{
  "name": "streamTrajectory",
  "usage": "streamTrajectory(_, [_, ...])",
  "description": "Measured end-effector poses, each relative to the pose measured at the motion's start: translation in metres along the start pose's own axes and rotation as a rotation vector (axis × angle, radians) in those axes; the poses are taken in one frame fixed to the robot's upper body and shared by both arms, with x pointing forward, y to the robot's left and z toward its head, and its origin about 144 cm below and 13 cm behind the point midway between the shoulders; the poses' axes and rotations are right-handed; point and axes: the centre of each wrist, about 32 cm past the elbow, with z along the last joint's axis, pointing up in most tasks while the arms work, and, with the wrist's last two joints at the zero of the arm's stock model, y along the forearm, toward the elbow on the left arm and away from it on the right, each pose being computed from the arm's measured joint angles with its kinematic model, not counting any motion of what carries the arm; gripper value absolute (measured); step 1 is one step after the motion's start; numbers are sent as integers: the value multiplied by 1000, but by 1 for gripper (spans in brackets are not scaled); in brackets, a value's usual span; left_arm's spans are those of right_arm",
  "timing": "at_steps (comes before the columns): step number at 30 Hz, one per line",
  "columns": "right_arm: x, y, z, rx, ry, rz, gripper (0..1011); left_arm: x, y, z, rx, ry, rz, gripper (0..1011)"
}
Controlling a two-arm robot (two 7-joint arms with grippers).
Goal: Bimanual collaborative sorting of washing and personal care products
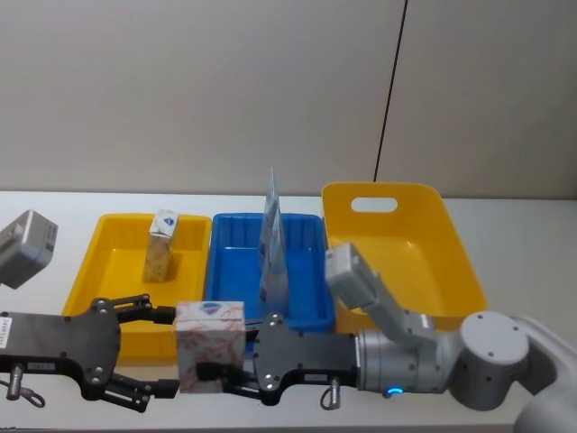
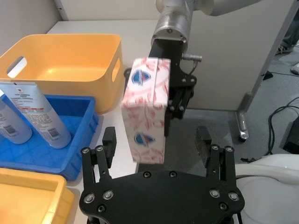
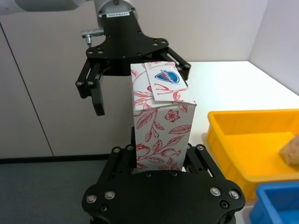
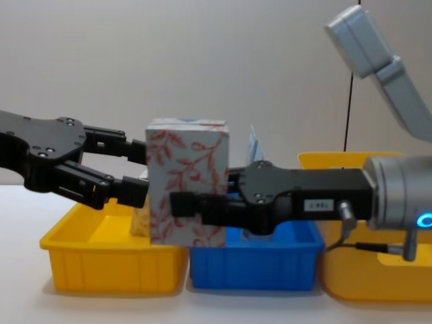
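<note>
White-grey carton with red leaf print (image 1: 209, 343) stands upright in the air in front of the bins. The right gripper (image 3: 160, 157) clamps it low on its sides, fingers closed onto it. The left gripper (image 1: 166, 352) faces it from the other side with fingers spread wide and nothing gripped. Its tips reach the carton's near edge and may be brushing it, though the chest view is too side-on to be sure. This looks like a hand-over between the 2 arms, all but completed.

On progress, 1 beige carton with blue mark (image 1: 161, 245) stands in the left yellow bin (image 1: 106, 236). What look like 2 pale blue tubes (image 1: 274, 236) (the head view catches them edge-on) stand in the blue bin (image 1: 233, 271) in the middle. The larger yellow bin (image 1: 406, 257) on the right shows a bare floor. So 3 items seem sorted, and the red-leaf carton has yet to be set down, most likely in the larger yellow bin.

Both arms cover the table (image 1: 527, 221) in front of the bins, so any products waiting there cannot be made out. The right gripper's far finger is hidden behind the carton in the chest view, and the beige carton's print is too small to read.
</note>
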Motion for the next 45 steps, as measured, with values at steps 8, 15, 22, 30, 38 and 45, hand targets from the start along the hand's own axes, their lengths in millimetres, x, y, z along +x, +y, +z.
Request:
streamTrajectory(8, [-2, -19, 6, 12, -1, -27, 363, 0, 0, 0, 0, 0, 0, 1001])
streamTrajectory(15, [-7, -42, 12, 24, 0, -81, 363, 0, 0, 0, 0, 0, 0, 1001])
streamTrajectory(22, [-13, -62, 18, 34, -2, -154, 363, 0, 0, 0, 0, 0, 0, 1001])
streamTrajectory(30, [-18, -81, 23, 37, -7, -266, 363, 0, 0, 0, 0, 0, 0, 1001])
streamTrajectory(38, [-21, -94, 25, 29, -13, -380, 363, 0, 0, 0, 0, 0, 0, 1001])
streamTrajectory(45, [-21, -101, 25, 10, -25, -487, 363, 0, 0, 0, 0, 0, 0, 1001])
